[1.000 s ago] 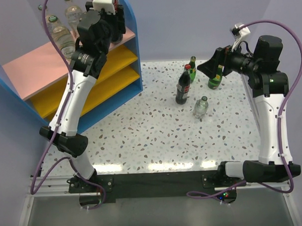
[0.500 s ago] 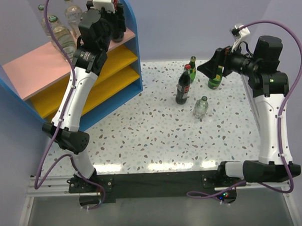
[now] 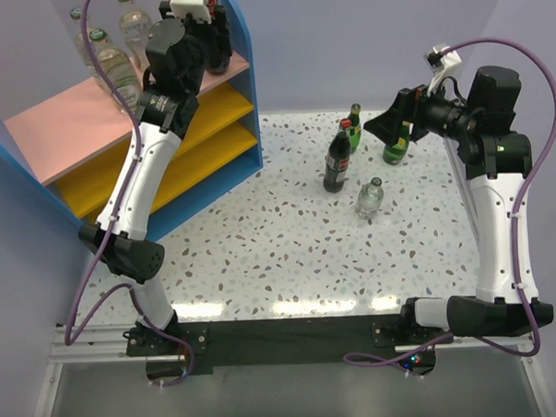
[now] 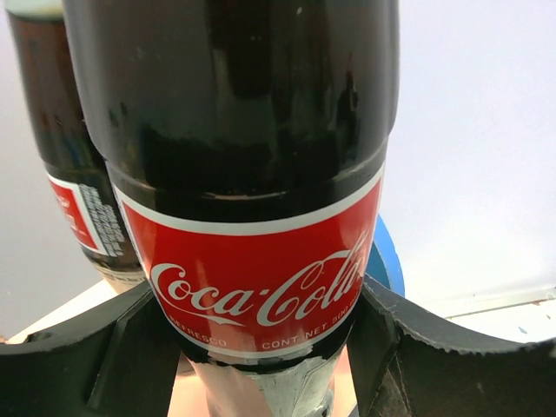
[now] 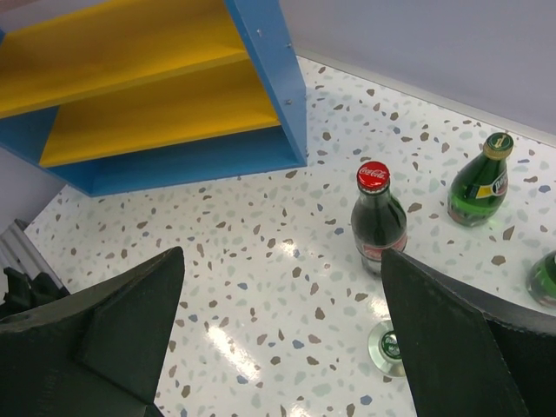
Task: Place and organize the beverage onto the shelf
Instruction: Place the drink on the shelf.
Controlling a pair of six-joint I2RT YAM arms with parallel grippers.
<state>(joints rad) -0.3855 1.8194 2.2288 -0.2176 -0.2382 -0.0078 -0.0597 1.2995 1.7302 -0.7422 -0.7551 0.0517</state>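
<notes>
Cola bottle [image 4: 261, 174] dead centre in the left wrist view, filled dark right up the glass, red label square to the lens. Stands upright on the pink top board [image 3: 53, 126] of the shelf [image 5: 269, 69], near the right-hand blue side panel. Clamped at label height by the left gripper [image 4: 261, 300], a black finger [image 4: 78, 356] pressed against each flank. Just behind and to its left, second cola bottle [image 4: 74, 191], same dark fill, same red label, on the same board. Further along that board, toward the far left corner, cluster of clear green-capped bottles [image 3: 113, 68], all upright. Underneath, two yellow boards [image 5: 130, 43] between the blue panels. Out on the speckled table [image 3: 261, 246], well apart from the shelf, four more bottles standing loose: red-capped cola [image 3: 336, 169] in the middle, green glass bottle [image 3: 354, 120] just behind it, second green glass bottle [image 3: 396, 150] off to the right, small clear bottle [image 3: 370, 197] with a green cap nearest the arm bases. Above that group, right gripper [image 5: 282, 256] hanging clear of the tabletop, fingers splayed wide, holding nothing, red cap of the table cola framed in the gap from the wrist camera.
</notes>
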